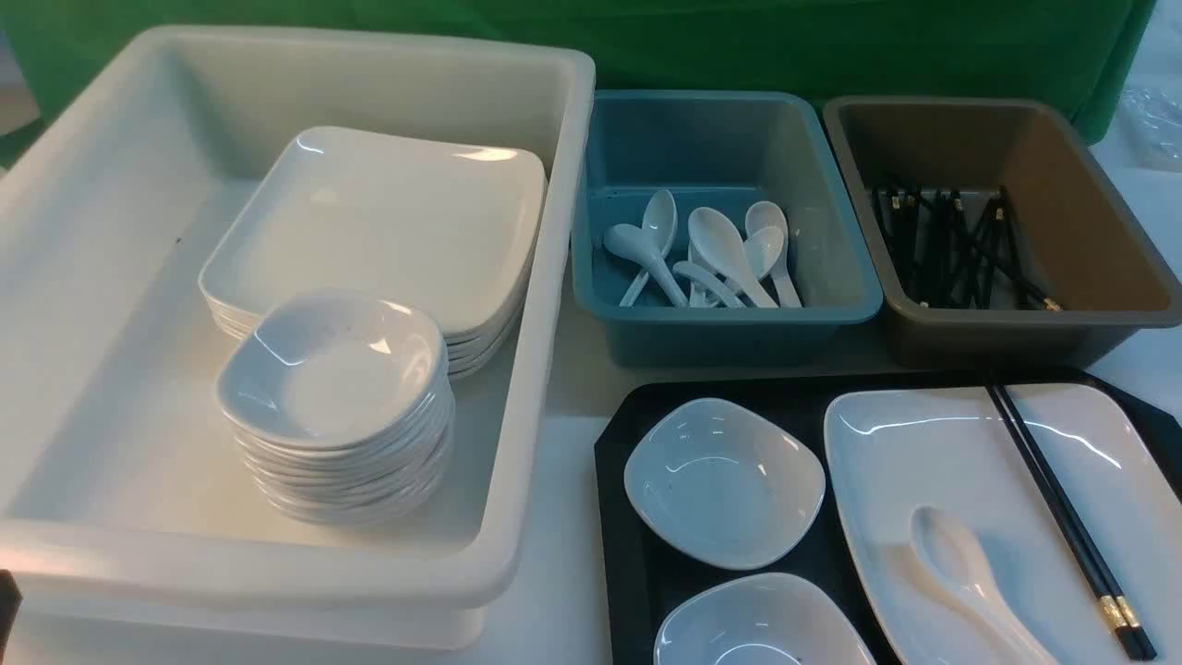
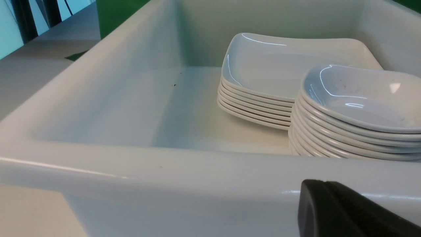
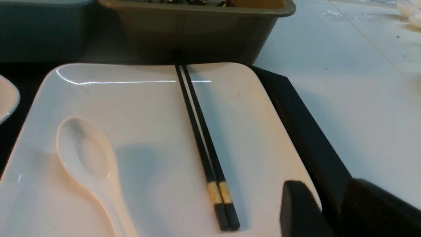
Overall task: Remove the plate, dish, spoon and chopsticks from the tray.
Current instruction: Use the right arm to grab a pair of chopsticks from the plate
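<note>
Right hand is being held slightly parted, empty, at the plate rim just beside the chopsticks, probably so they get taken first; spoon lying further off on same plate; left hand is shut.

Spoon, chopsticks on plate (on black tray)

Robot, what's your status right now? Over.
Right end effector open, empty, near plate edge. Left end effector by white bin, shut. Chopsticks and spoon lie on plate, on tray. Small bowls alongside.
</note>
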Robot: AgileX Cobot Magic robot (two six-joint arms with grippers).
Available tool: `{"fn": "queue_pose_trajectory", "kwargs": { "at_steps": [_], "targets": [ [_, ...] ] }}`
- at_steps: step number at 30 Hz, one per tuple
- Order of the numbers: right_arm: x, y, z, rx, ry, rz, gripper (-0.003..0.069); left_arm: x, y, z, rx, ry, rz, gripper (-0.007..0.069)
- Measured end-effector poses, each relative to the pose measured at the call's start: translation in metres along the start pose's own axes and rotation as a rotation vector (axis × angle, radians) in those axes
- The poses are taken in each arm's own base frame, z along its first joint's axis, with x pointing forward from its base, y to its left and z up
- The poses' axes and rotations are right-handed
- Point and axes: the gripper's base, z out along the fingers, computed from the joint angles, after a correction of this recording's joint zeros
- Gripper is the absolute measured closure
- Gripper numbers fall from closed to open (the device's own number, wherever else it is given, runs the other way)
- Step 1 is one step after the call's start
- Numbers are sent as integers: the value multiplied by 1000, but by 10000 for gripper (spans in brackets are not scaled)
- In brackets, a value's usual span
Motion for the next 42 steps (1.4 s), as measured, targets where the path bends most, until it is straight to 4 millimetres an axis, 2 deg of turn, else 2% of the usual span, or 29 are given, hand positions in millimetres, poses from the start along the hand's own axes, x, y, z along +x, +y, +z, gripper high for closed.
{"fn": "queue_pose_trajectory", "kwargs": {
  "at_steps": [27, 30, 33, 35, 40, 42],
  "targets": [
    [0, 0, 0, 0, 0, 0, 420, -3, 0, 0, -1, -37, -1, 620],
    [0, 0, 0, 0, 0, 0, 420, -10, -1, -1, 14, -108, -121, 620],
    [0, 0, 0, 0, 0, 0, 420, -19, 0, -2, 36, -205, -381, 620],
    [0, 0, 0, 0, 0, 0, 420, -23, 2, -3, 43, -255, -496, 620],
    [-1, 0, 0, -2, -13, 1, 420, -31, 6, -6, 34, -360, -547, 620],
    [-7, 2, 0, -28, -75, 102, 420, -35, 8, -7, 35, -410, -587, 620]
  ]
}}
